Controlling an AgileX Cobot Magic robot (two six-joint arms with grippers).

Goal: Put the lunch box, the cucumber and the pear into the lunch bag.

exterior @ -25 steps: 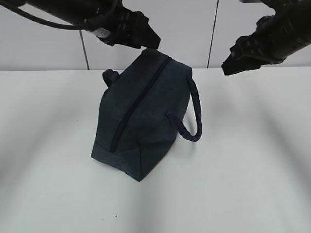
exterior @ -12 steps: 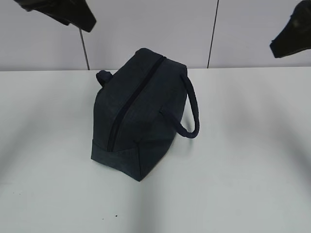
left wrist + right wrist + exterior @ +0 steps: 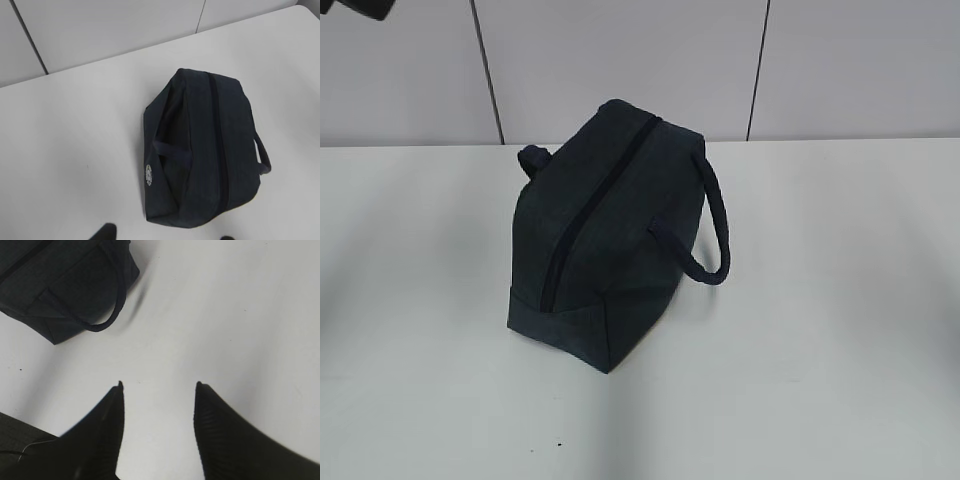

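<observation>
Both arms have been pulling up and away from the lunch bag (image 3: pixel 610 235): a second ago the left one was hanging right over its far end, now only a dark corner of the left arm is showing at the top-left edge of the exterior view.

Bag is sitting alone on the white table (image 3: pixel 820 350), lying at a slant, zipper (image 3: pixel 588 215) running along its top and looking closed. One looped handle (image 3: pixel 712 225) is arching off its right side, the other one (image 3: pixel 535 157) peeking out behind at the left. Lunch box, cucumber and pear are not showing anywhere.

Right gripper (image 3: pixel 157 386) is hovering above bare table, well apart from the bag, jaws parted about halfway, nothing between them. Left gripper (image 3: pixel 165 235) is looking down on the bag from above; only two dark fingertips (image 3: pixel 106 231) are poking in at the bottom edge, spread apart and probably empty, though the view is cutting most of them off. A small round badge (image 3: pixel 148 175) is showing on the bag's side.
</observation>
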